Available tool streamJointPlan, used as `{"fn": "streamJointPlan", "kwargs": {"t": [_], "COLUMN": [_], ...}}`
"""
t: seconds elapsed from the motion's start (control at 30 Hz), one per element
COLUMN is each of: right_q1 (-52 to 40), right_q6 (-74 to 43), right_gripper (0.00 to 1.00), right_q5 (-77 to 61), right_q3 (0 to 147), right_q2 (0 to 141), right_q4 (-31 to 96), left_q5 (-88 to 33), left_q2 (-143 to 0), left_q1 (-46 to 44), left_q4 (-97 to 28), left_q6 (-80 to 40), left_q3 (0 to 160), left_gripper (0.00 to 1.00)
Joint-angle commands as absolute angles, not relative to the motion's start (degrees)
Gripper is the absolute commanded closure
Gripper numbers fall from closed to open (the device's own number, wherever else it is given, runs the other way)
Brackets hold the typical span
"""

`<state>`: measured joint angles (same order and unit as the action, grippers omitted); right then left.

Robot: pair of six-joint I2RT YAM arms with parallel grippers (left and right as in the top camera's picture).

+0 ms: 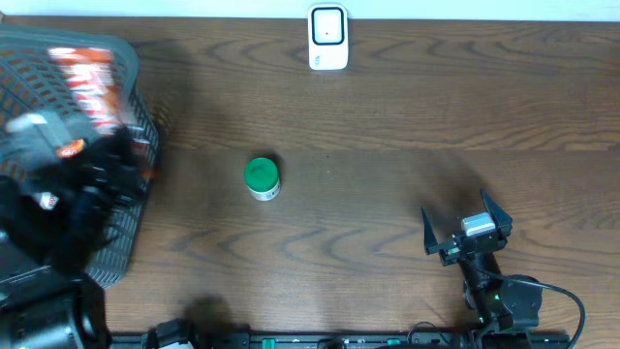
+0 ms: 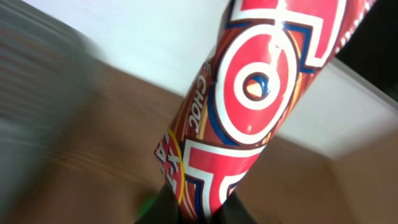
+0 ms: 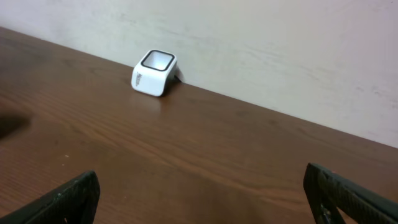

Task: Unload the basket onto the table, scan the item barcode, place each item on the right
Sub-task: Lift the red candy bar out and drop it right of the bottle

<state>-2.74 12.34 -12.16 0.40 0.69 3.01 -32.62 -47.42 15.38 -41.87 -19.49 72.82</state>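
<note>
The item is a long red packet (image 2: 261,93) with white and blue lettering. It stands up out of my left gripper (image 2: 202,208), whose two dark fingers are shut on its lower end. From above, the packet (image 1: 82,73) shows blurred at the far left, over the basket. No barcode shows on the faces in view. The white scanner (image 1: 328,37) stands at the table's far edge in the middle, also seen ahead in the right wrist view as a small white box (image 3: 154,73). My right gripper (image 1: 455,206) rests near the front right, open, with nothing between its fingers (image 3: 200,186).
A grey plastic basket (image 1: 136,116) stands at the left edge, under the left arm. A small jar with a green lid (image 1: 262,178) sits upright near the table's middle. A pale wall runs behind the scanner.
</note>
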Motion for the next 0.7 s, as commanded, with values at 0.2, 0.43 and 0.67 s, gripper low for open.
{"fn": "streamJointPlan", "kwargs": {"t": [0.2,0.43,0.67], "right_q1": [-2.24,-2.24,-2.24], "right_q6": [11.62,11.62,11.62], "right_gripper": [0.01,0.01,0.01], "right_q5": [-12.29,-12.29,-12.32], "right_q3": [0.30,0.30,0.32], "right_q2": [0.32,0.32,0.32], "right_q4": [3.20,3.20,3.20], "left_q5": [-38.02,-37.30,-43.86], "left_q2": [-63.07,-85.82,-103.26], "left_q1": [-21.17,-32.53,-32.34], "left_q4": [-24.51,-12.78,-8.97], "left_q6": [-26.76,-27.05,-39.62], "left_q3": [56.03,55.46,55.46], "left_gripper": [0.86,0.86,0.86]}}
